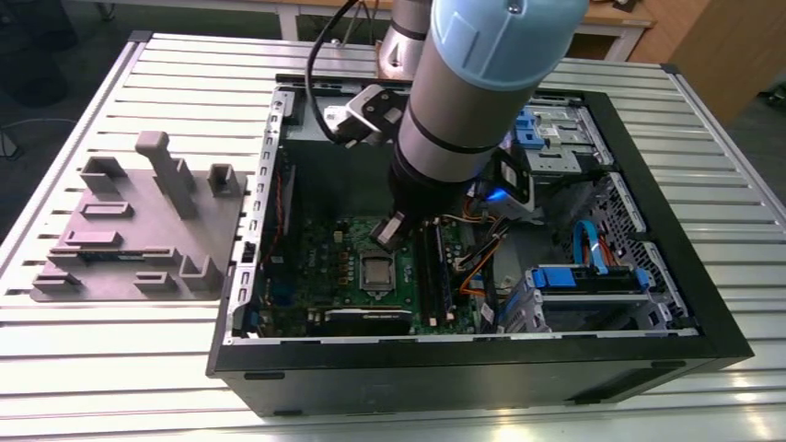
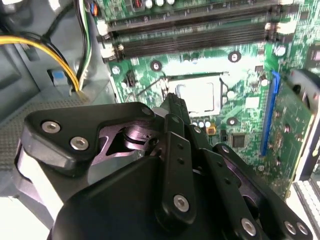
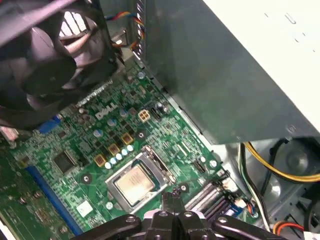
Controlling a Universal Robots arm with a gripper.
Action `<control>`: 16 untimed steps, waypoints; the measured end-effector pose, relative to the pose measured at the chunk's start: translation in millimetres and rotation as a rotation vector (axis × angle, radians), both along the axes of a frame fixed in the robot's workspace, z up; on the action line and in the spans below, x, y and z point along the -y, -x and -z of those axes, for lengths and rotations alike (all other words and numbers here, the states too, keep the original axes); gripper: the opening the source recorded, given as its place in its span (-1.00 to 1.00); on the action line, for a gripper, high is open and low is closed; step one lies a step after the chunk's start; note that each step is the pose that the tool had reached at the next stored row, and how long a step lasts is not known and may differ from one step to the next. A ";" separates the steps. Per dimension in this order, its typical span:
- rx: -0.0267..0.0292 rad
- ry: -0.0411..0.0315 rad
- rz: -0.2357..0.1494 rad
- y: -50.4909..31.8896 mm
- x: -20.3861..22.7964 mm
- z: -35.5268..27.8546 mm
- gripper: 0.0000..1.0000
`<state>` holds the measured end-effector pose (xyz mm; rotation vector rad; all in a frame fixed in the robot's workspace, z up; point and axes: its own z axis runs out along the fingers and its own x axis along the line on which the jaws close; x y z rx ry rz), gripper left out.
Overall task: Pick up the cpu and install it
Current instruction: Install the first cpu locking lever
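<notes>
Exterior view: the arm reaches down into an open computer case [image 1: 719,345] lying on its side on a slatted metal bench [image 1: 147,378]. The hand [image 1: 390,230] hangs over the green motherboard [image 1: 313,276], just above and slightly to the exterior view's right of the processor socket [image 1: 375,269].

Both wrist views show the cpu [image 3: 135,181], a flat square chip with a pale metal top, already lying inside the socket frame [image 3: 150,160]. It sits flat and square to the frame, not tilted. In the second wrist view the same chip [image 2: 197,95] appears just to the right of the fingertips [image 2: 172,102].

Hand state: the two fingers are drawn together with nothing between them. The tips point down beside the socket and stop just short of the near edge of the chip; contact with the board cannot be confirmed.

Governing relation: the chip lies off to one side of the closed fingertips, and below them. Its edges run parallel to the memory slots [image 2: 192,37] beside the socket.

Judged from this layout, the chip has been placed and the hand has let go of it. Whether the socket latch is secured cannot be determined.

A grey fixture plate [image 1: 135,235] with upright holders rests on the bench, well apart from the case on the exterior view's left.
</notes>
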<state>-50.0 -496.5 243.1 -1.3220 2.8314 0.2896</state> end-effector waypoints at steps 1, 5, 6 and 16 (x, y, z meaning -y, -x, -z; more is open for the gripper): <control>0.0000 0.0001 0.000 -1.4 0.0 0.0 -0.80; 0.0002 0.0002 0.000 -1.8 -0.1 -3.9 -0.80; 0.0004 -0.0001 0.000 -1.8 -0.1 -7.2 -0.80; 0.0005 0.0000 0.000 -26.5 -9.5 -9.5 -0.80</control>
